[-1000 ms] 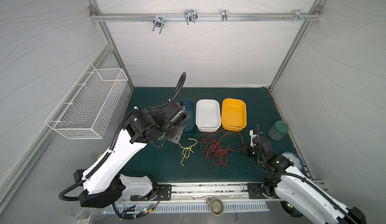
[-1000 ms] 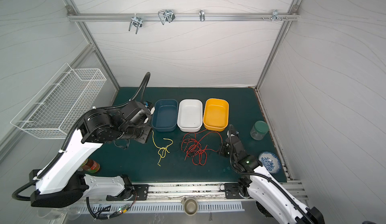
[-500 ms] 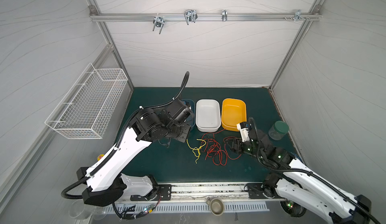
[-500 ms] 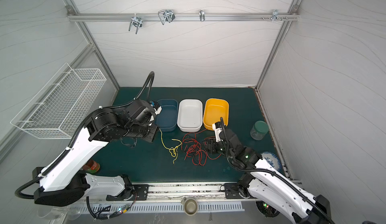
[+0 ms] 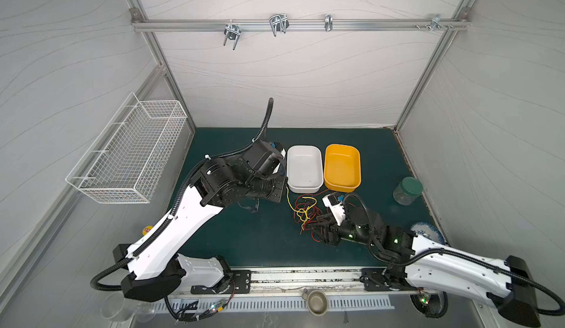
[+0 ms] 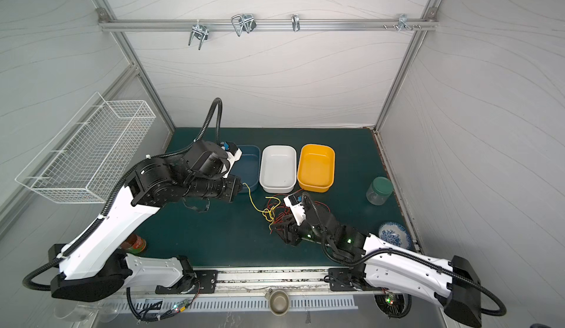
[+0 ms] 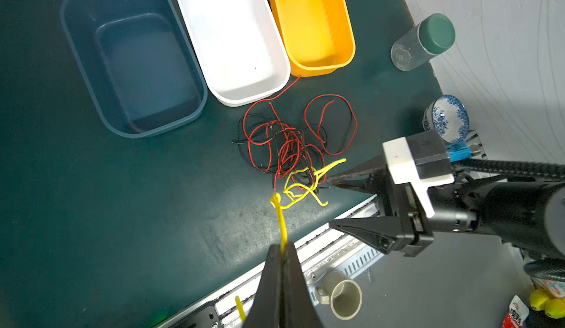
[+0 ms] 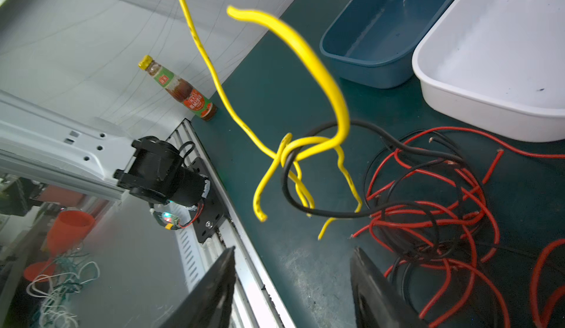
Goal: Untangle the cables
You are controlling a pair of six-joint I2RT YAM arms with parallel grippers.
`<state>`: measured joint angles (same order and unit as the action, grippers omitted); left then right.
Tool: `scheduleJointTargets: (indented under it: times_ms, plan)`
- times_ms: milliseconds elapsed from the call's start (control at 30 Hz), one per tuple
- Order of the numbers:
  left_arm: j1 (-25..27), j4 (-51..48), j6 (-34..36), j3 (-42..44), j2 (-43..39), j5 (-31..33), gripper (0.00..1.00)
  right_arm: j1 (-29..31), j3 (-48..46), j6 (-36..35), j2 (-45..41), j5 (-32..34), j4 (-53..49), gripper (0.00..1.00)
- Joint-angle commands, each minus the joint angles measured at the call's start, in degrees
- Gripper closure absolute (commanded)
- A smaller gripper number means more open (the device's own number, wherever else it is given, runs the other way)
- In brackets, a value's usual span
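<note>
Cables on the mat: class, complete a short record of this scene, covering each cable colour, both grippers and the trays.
yellow cable: one end pinched and lifted, knotted lower down
black cable: looped through the yellow knot
red and black tangle: lying on the mat, in front of the trays
left gripper: shut on the yellow cable
right gripper: open, empty, beside the tangle
trays: blue tray, white tray, orange tray, in a row, all empty
</note>
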<state>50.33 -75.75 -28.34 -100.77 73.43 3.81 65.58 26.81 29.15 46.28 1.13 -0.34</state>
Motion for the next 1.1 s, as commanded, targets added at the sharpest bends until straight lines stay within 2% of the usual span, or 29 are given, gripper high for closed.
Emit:
scheduleJointTargets:
  times_ms: [0, 167, 233, 800, 1067]
  plan:
    - [0.06, 2.34, -1.26, -0.64, -0.5, -1.24, 1.0, 1.66, -1.17, -3.94, 1.93, 3.65, 7.08, 0.39]
    - [0.04, 1.54, -0.95, -0.41, -0.44, -1.17, 1.0, 3.78, -0.75, -6.26, 3.54, 12.77, 7.55, 0.41]
    - [0.04, 1.31, -0.92, -0.08, -0.52, -0.87, 1.0, 3.85, -0.38, -6.67, 4.26, 15.11, 7.46, 0.44]
    - [0.04, 0.06, -0.56, 0.13, -1.65, 0.96, 1.0, 3.76, -1.14, -9.58, 8.5, 17.6, 12.59, 0.84]
    - [0.04, -6.12, 1.91, -2.13, -2.55, 9.51, 1.0, 3.76, -3.03, -9.21, 5.83, 18.21, 11.11, 0.95]
